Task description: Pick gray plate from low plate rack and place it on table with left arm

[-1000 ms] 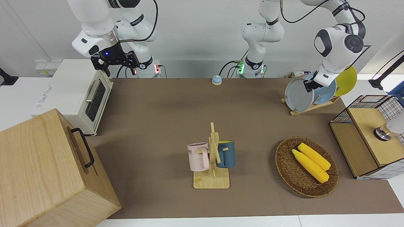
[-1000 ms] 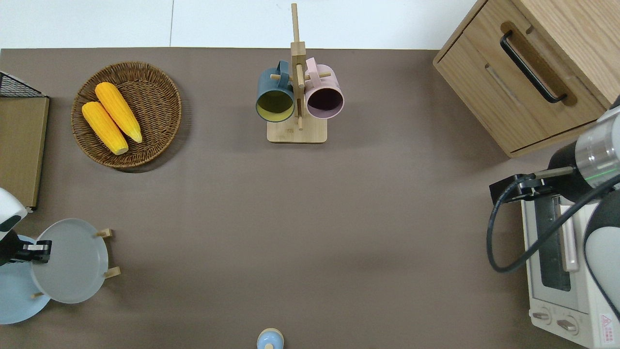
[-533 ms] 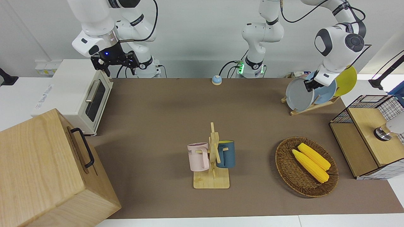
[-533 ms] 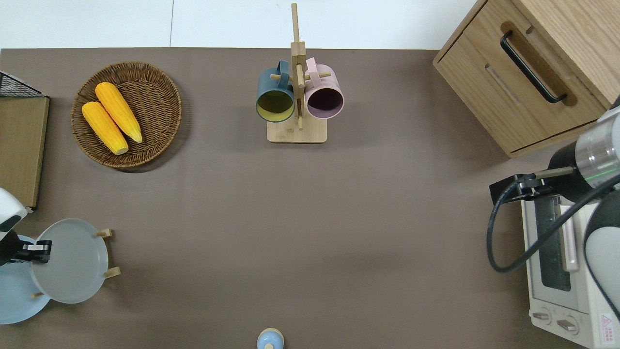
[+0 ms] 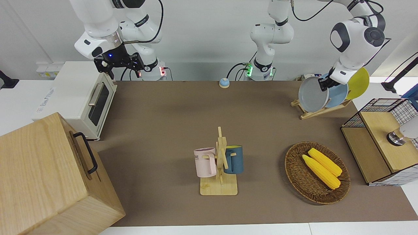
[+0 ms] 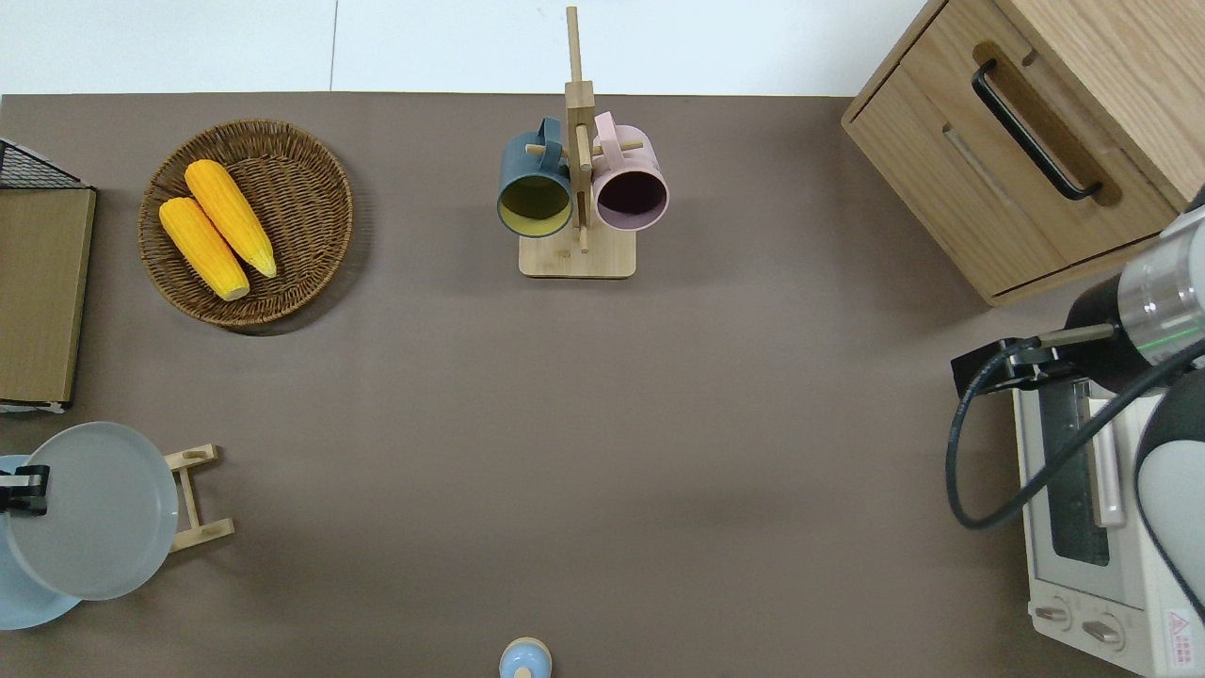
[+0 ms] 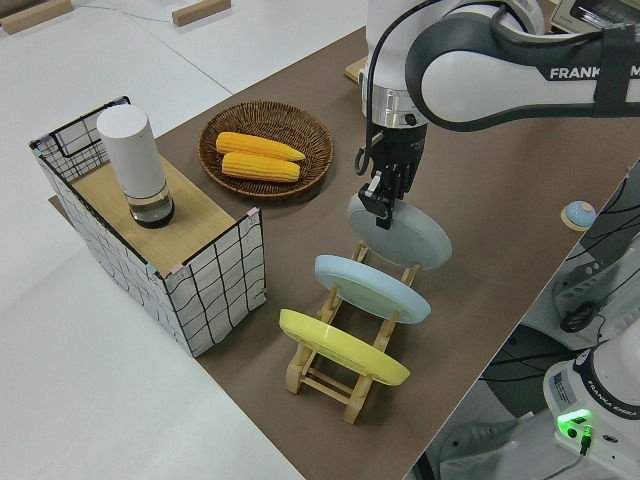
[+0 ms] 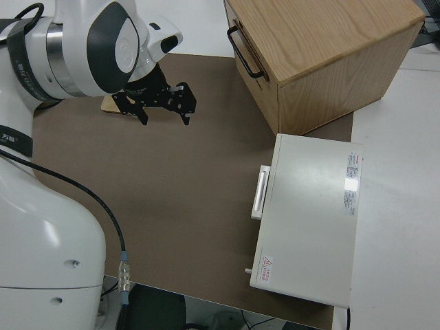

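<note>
My left gripper (image 5: 324,85) is shut on the upper rim of the gray plate (image 5: 313,95). The plate hangs tilted, raised a little over the low plate rack (image 5: 321,111), at the rack's end toward the right arm. From above, the gray plate (image 6: 89,508) covers part of the rack (image 6: 193,494), and the left gripper (image 6: 24,488) shows at the view's edge. The left side view shows the gripper (image 7: 378,205) pinching the plate (image 7: 400,235) above the rack (image 7: 340,385). The brown table (image 5: 163,114) lies around it. My right gripper (image 5: 119,63) is parked and open.
A light blue plate (image 5: 338,94) and a yellow plate (image 5: 359,83) stand in the rack. A wicker basket (image 5: 295,173) with corn, a wire-sided box (image 5: 378,137), a mug stand (image 5: 219,163), a toaster oven (image 5: 81,98) and a wooden cabinet (image 5: 49,176) stand around the table.
The left gripper has lifted the gray plate up out of its slot and drawn it slightly toward the left arm's end. The rack's end rails now show bare. The right arm has not moved.
</note>
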Motion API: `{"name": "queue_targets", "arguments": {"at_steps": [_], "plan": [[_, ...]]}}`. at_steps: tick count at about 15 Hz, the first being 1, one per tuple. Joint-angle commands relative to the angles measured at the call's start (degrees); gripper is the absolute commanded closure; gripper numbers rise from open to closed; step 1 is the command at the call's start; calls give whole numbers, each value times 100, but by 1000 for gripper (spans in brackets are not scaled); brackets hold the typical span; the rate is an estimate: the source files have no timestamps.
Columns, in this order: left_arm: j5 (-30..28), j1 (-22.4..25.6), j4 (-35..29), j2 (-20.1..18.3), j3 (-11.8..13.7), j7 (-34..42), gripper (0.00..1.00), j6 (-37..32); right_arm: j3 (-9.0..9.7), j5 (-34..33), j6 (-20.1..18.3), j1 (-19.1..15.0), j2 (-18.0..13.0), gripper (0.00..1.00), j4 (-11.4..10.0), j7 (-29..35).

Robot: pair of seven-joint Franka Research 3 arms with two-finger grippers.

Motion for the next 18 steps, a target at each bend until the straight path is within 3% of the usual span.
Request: {"name": "queue_targets", "arguments": {"at_steps": [1, 8, 14, 18], "plan": [[19, -151, 498, -51, 79, -39, 1000, -580, 121, -28, -62, -132, -12, 17, 41, 68], [-147, -203, 1439, -130, -141, -100, 1000, -1626, 121, -37, -62, -132, -12, 17, 41, 68], [-376, -221, 1668, -130, -263, -302, 1000, -1803, 121, -28, -62, -132, -12, 17, 41, 68], [-1385, -221, 1616, -69, -378, -952, 1000, -1741, 121, -28, -62, -132, -12, 17, 33, 68]]}}
